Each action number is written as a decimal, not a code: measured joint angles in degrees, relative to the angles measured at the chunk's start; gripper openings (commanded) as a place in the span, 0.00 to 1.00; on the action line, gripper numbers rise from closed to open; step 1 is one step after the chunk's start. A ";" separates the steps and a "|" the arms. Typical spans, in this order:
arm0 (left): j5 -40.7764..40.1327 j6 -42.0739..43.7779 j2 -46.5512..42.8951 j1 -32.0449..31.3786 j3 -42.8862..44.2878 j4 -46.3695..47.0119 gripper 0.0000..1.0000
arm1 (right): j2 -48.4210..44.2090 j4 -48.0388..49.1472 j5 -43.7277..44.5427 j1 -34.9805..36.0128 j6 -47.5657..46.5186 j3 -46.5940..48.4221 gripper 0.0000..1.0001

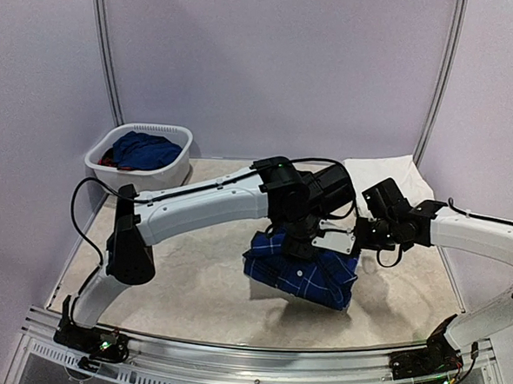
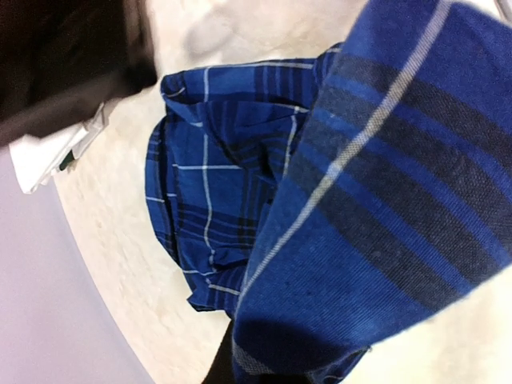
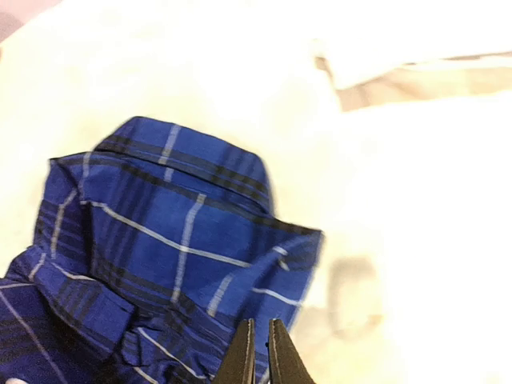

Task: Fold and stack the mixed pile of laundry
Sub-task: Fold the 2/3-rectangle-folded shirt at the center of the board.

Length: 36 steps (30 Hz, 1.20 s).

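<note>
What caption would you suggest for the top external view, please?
Both arms meet over the navy plaid shirt; blue laundry sits in the white basket.

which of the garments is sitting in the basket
The solid blue piece, in the white basket at the back left. The plaid shirt lies mid-table and the white cloth at the back right.

We see a navy plaid shirt (image 1: 302,277) bunched in a rough fold at the middle of the table (image 1: 190,284), one part lifted. White trousers (image 1: 384,175) lie flat at its far right corner. A blue piece (image 1: 146,150) and a red scrap (image 1: 108,159) sit in the basket (image 1: 181,166) at the far left corner.
</note>
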 measured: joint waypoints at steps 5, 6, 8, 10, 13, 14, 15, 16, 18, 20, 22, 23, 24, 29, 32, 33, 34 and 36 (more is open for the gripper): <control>1.88 1.79 1.03 2.51 2.80 1.09 0.00 | -0.63 -1.64 3.63 -0.68 1.44 -0.72 0.07; 2.34 2.19 1.57 3.10 3.65 1.57 0.00 | -0.63 -1.86 4.31 -0.68 1.77 -0.72 0.06; 2.97 2.89 2.82 4.20 5.03 2.69 0.00 | -0.63 -2.08 5.62 -0.70 2.34 -0.76 0.07; 3.82 4.17 4.22 5.31 5.77 4.63 0.00 | -0.76 -2.08 6.82 -0.72 3.02 -1.03 0.07; 4.94 6.21 6.23 6.73 5.92 7.67 0.00 | -1.75 -2.16 8.63 -0.83 3.98 -1.86 0.07; 5.33 6.86 7.02 7.19 6.01 9.07 0.01 | -2.12 -2.16 9.14 -0.90 4.31 -2.03 0.06; 5.60 7.52 7.87 7.61 6.10 10.51 0.01 | -2.71 -2.12 9.94 -0.98 4.74 -2.38 0.07; 5.92 8.09 8.74 8.04 6.12 12.02 0.01 | -3.30 -2.08 10.47 -1.03 5.11 -2.67 0.06; 6.47 9.07 10.27 8.76 6.12 14.64 0.01 | -4.87 -1.99 11.67 -1.05 5.81 -3.56 0.06; 6.78 10.16 12.07 9.55 6.12 17.99 0.02 | -6.47 -1.90 12.63 -1.05 6.23 -4.42 0.06; 6.93 10.91 13.51 10.21 6.12 20.50 0.02 | -7.45 -1.79 13.16 -1.05 6.56 -4.70 0.06; 7.06 11.19 14.27 10.56 6.12 21.75 0.03 | -7.82 -1.64 13.33 -1.05 6.60 -4.76 0.06; 7.13 11.41 14.95 10.91 6.12 22.97 0.04 | -8.11 -1.53 13.46 -1.05 6.60 -4.79 0.06; 7.26 12.33 17.27 12.37 6.12 28.65 0.13 | -8.31 -0.76 13.60 -1.05 6.54 -4.79 0.06; 7.19 12.66 18.08 12.96 6.14 32.17 0.56 | -8.31 -0.22 13.55 -1.05 6.47 -4.79 0.06; 6.97 12.83 18.40 13.18 6.12 33.86 0.69 | -8.31 -0.09 13.51 -1.05 6.36 -4.79 0.06; 6.80 12.96 18.78 13.40 6.12 35.69 0.79 | -8.31 0.09 13.38 -1.05 6.34 -4.79 0.06; 6.05 12.59 19.50 13.81 6.12 39.04 0.91 | -8.31 0.39 13.11 -1.05 6.10 -4.79 0.06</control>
